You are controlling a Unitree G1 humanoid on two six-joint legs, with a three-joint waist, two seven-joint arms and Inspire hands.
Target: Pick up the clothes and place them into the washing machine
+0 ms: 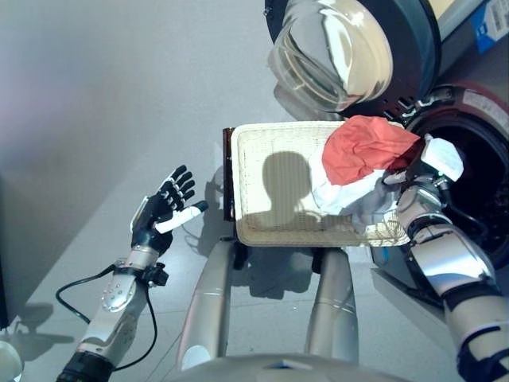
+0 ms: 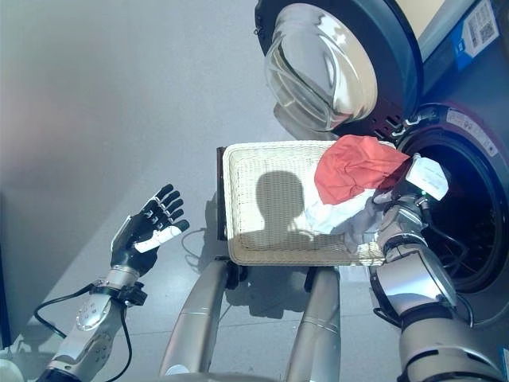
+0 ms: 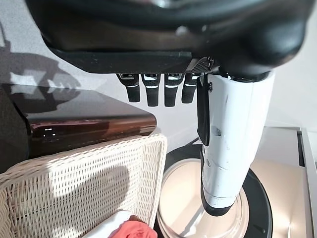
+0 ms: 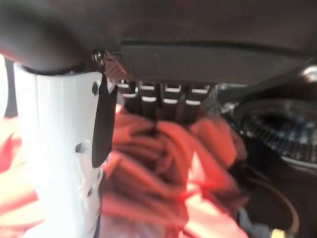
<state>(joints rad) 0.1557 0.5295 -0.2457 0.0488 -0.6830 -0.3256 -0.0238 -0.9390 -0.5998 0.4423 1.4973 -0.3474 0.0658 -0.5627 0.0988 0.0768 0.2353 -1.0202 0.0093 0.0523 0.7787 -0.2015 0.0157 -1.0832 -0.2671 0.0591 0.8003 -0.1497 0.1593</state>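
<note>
Closing on the red garment (image 1: 362,147) with my right hand (image 1: 432,163) at the basket's corner nearest the drum. In the right wrist view my fingers (image 4: 163,96) reach down into red folds (image 4: 163,168) and the white-covered thumb sits alongside, so I judge the hand still open and only now closing on cloth; how much fabric will be caught I cannot tell.

The red piece is bunched on top of a white garment (image 1: 346,195), both heaped at the right end of the white wicker basket (image 1: 270,231). The rest of the basket looks bare. The washing machine opening (image 1: 477,187) lies just beside my right hand, and its glass door (image 1: 334,52) is swung wide open above the basket.

My left hand (image 1: 163,208) is out over the floor, well apart from the basket, fingers straight and spread, holding nothing.

Step in hand, as I judge it: close the right hand on the red garment, then lift and carry into the drum.
- Raise the bundle clear of the wicker rim before swinging right; a dragging hem could snag the weave or tug the basket.
- Watch whether the white piece comes up with the red; if it hangs half-caught it may drop short of the opening.
- Push well inside the drum before letting go, so nothing drapes over the door seal.
</note>
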